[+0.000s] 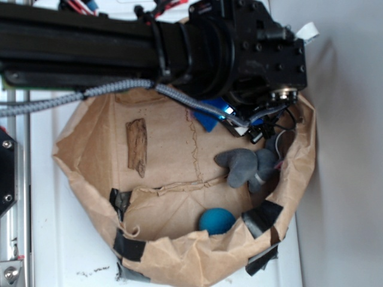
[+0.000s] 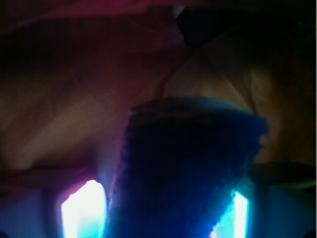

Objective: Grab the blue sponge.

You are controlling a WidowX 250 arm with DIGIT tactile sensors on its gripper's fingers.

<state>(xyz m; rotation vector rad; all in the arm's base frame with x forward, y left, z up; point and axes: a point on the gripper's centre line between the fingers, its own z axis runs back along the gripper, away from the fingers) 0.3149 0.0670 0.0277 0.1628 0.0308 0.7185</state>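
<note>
The blue sponge lies near the far edge of the paper-lined bin, just right of centre, mostly hidden under my arm. My gripper is down on it. In the wrist view the sponge fills the gap between my gripper's two fingers as a dark blue textured slab. The right finger touches its edge and the left finger sits just beside it. The jaws stand closed on the sponge.
The brown paper bin has crumpled walls patched with black tape. Inside it lie a wood piece, a grey stuffed toy just in front of the gripper, and a teal-blue ball.
</note>
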